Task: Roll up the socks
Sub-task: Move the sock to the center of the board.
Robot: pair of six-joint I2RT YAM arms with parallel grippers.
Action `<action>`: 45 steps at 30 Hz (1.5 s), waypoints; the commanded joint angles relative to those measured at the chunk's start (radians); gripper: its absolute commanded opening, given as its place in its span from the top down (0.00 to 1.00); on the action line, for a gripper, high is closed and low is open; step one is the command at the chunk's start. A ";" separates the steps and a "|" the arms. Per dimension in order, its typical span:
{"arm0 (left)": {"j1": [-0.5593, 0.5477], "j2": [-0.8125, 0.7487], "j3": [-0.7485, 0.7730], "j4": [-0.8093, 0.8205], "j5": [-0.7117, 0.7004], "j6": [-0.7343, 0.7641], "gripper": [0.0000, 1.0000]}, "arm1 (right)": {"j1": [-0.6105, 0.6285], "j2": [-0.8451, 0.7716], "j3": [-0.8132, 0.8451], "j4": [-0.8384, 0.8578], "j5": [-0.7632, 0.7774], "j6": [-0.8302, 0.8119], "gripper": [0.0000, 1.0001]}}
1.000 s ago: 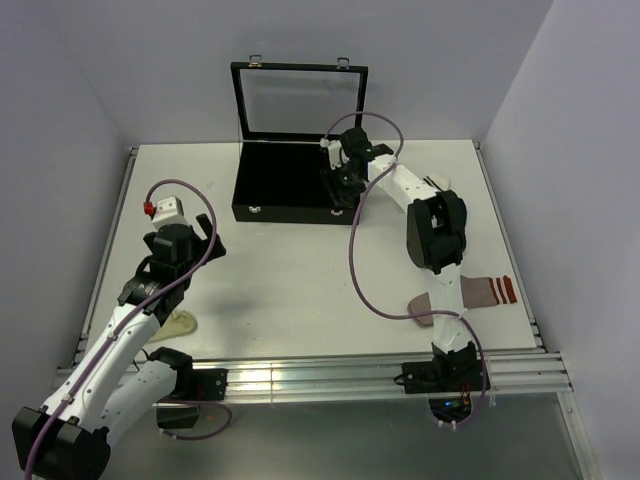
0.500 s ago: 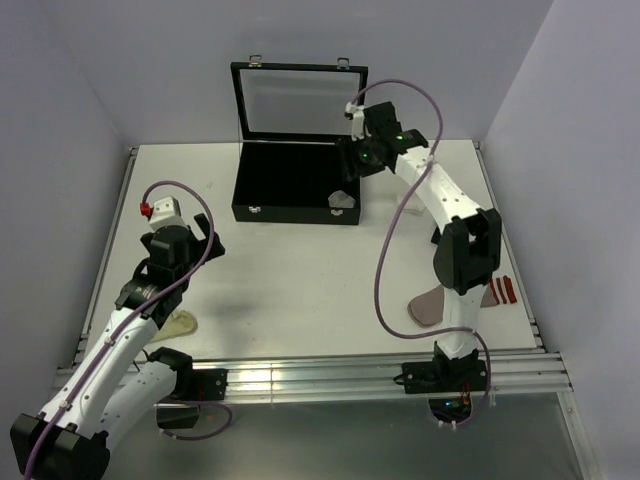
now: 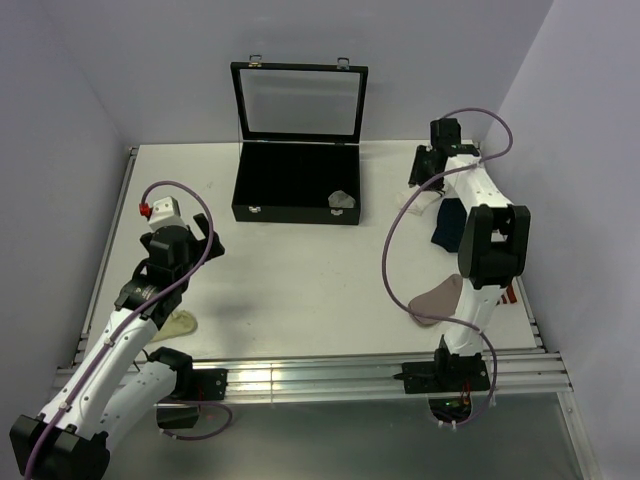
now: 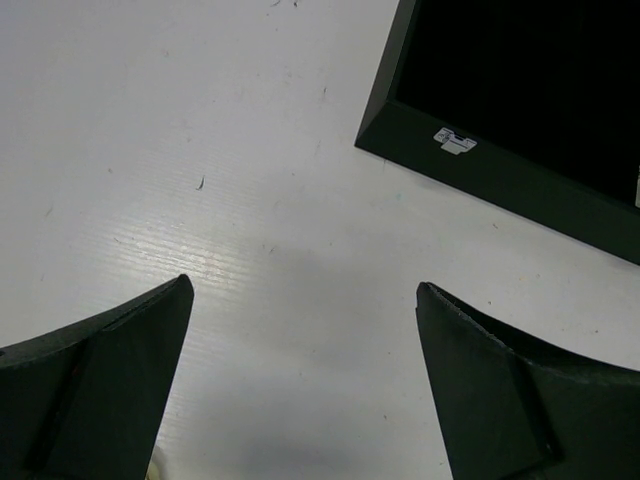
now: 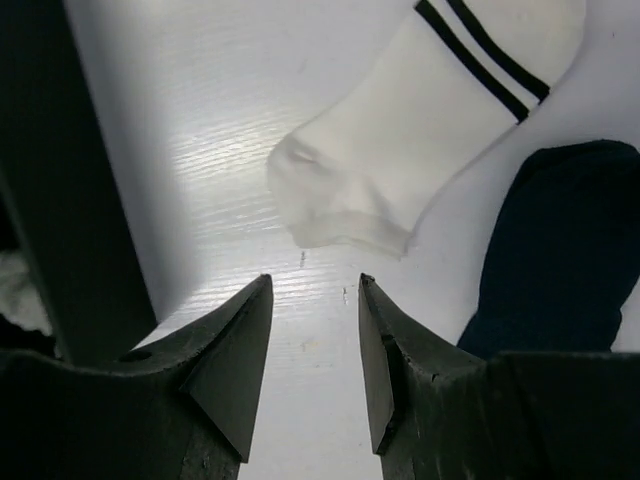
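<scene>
A white sock with black cuff stripes (image 5: 420,130) lies flat on the table just ahead of my right gripper (image 5: 315,290), which is open and empty above the table. A plain navy sock (image 5: 560,240) lies beside it and also shows in the top view (image 3: 450,225). A grey-brown sock (image 3: 437,298) with red cuff stripes lies near the right arm's base, partly hidden by the arm. A rolled light sock (image 3: 342,200) sits in the black case (image 3: 290,185). My right gripper (image 3: 425,175) is right of the case. My left gripper (image 4: 302,285) is open and empty over bare table.
The black case's lid (image 3: 300,100) stands open at the back of the table. The case's corner shows in the left wrist view (image 4: 520,110). A cream sock (image 3: 181,322) lies under my left arm near the front edge. Walls close in on both sides.
My right arm left the rolled sock in the case and swung right to the white and navy socks. The left arm has barely moved.
</scene>
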 commanded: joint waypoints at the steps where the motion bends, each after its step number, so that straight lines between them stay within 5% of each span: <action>1: 0.005 -0.021 0.002 0.030 -0.020 -0.008 0.01 | -0.004 0.045 -0.001 0.038 0.011 0.033 0.53; 13: 0.005 -0.024 0.002 0.027 -0.026 -0.008 0.01 | -0.037 0.243 0.042 0.067 0.008 -0.012 0.55; 23: 0.005 -0.021 0.003 0.030 -0.028 -0.008 0.01 | -0.014 0.194 -0.051 -0.040 0.007 0.021 0.57; 32: 0.005 -0.034 0.000 0.028 -0.034 -0.006 0.01 | 0.150 0.021 -0.304 -0.107 0.002 0.164 0.60; 40: 0.005 -0.044 -0.003 0.030 -0.028 -0.009 0.01 | 0.338 -0.199 -0.674 0.012 -0.062 0.292 0.61; 45: 0.005 -0.051 -0.004 0.030 -0.017 -0.015 0.01 | 0.536 -0.220 -0.674 0.054 -0.095 0.349 0.60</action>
